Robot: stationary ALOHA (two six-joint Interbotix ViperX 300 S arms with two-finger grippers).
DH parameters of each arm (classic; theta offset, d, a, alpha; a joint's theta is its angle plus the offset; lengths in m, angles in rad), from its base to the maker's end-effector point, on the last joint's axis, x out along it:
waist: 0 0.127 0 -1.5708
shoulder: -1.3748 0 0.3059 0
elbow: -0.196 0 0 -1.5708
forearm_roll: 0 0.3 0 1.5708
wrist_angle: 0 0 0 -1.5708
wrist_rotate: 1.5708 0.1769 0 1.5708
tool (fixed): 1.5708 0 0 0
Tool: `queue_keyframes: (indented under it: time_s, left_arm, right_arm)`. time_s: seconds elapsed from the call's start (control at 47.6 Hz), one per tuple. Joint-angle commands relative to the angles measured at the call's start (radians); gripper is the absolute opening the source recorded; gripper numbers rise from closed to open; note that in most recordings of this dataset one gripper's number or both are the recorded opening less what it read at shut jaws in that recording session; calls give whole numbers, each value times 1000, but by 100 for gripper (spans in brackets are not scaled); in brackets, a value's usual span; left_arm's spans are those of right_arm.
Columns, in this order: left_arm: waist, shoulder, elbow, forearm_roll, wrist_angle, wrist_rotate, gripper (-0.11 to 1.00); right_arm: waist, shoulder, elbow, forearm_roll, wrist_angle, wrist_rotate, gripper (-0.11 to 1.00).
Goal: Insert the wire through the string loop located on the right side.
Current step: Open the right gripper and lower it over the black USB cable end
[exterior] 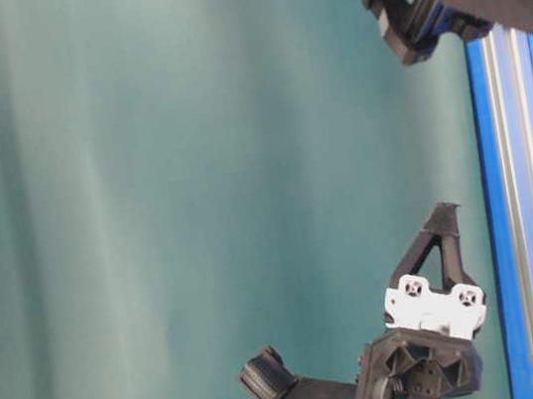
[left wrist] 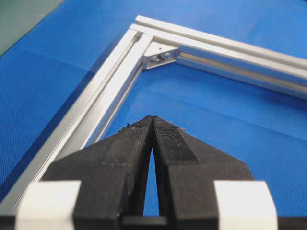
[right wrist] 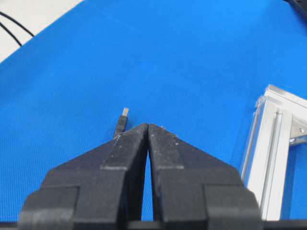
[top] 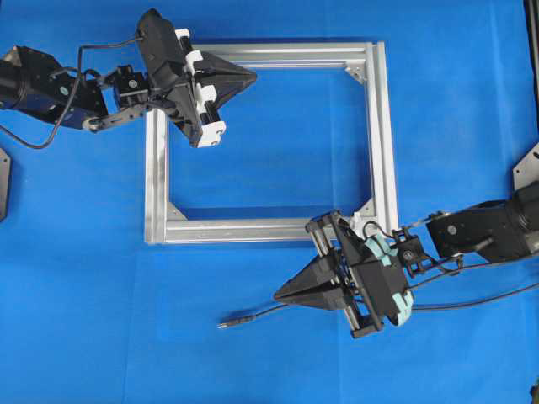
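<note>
Both arms are matte black; the left arm [top: 50,84] carries a gripper [top: 249,77] with tapered, wedge-shaped black fingers [left wrist: 129,158] of ridged texture, mounted on white blocks [top: 202,93] with small screws; a thin black cable [top: 34,139] loops off its wrist; the right arm [top: 488,231] bears a like gripper [top: 280,296] on black rails, with pale teal parts [top: 383,252] behind; black cables [top: 480,296] trail from it.

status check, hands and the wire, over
Left hand shut, empty, over the frame's top-left corner. Right hand shut, empty, above the wire on the mat. String loop not made out. Nothing blocking the plug.
</note>
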Motion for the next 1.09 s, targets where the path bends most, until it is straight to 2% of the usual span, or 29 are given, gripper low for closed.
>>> queue_keyframes:
  time_s: [0.0,0.105,0.294,0.588,0.672,0.735,0.797,0.86,1.007,1.07]
  left_arm:
    - [-3,-54,-11,14,3,3,0]
    - [-3,-55,-11,14,3,3,0]
    - [-3,-55,-14,14,3,3,0]
    - [-3,-55,-11,15,11,3,0]
    - [-3,-55,-11,15,14,3,0]
    - [-5,-55,-11,15,14,3,0]
    - [-3,-55,-9,15,15,3,0]
    - [-5,-55,-9,15,17,3,0]
    - [-5,-55,-9,17,18,3,0]
    - [-5,-55,-9,17,18,3,0]
  right_arm:
    - [6,-37,-17,0,-3,5,0]
    - [6,-43,-20,0,60,3,-6]
    - [12,-43,-34,-2,135,5,-6]
    - [26,-40,-43,-2,140,43,-5]
    - [26,-37,-51,0,143,60,-1]
    - [26,-34,-57,0,143,72,6]
    - [26,-29,-61,2,146,84,17]
    - [26,-28,-66,8,144,95,32]
    - [31,-26,-69,11,143,103,77]
    - [31,-25,-72,12,146,106,88]
